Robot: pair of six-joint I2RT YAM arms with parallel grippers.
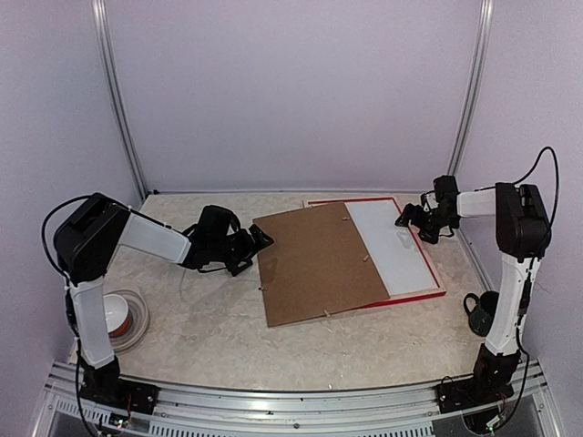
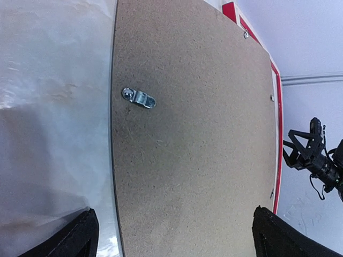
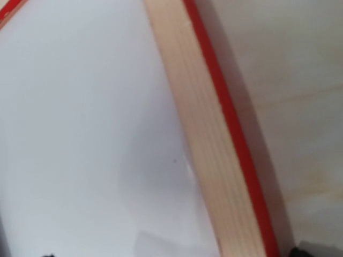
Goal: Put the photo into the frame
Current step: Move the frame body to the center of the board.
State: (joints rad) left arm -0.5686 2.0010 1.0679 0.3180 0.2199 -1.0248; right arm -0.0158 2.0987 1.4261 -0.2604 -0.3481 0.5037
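The frame (image 1: 410, 299) lies rear side up at the right of the table, red-edged, with a pale wood inner edge (image 3: 198, 134). A white sheet (image 1: 392, 246) lies inside it; no cat print shows, so I cannot tell whether it is the photo's back. The brown backing board (image 1: 314, 264) lies askew over the frame's left part, several metal clips (image 2: 138, 98) showing. My left gripper (image 1: 260, 238) is open at the board's left edge, its jaws wide over the board (image 2: 193, 123). My right gripper (image 1: 410, 220) is open over the frame's far right edge.
A red and white bowl on a plate sits by the left arm's base. A dark mug (image 1: 483, 312) stands at the right edge by the right arm. Walls close the table at the back and sides.
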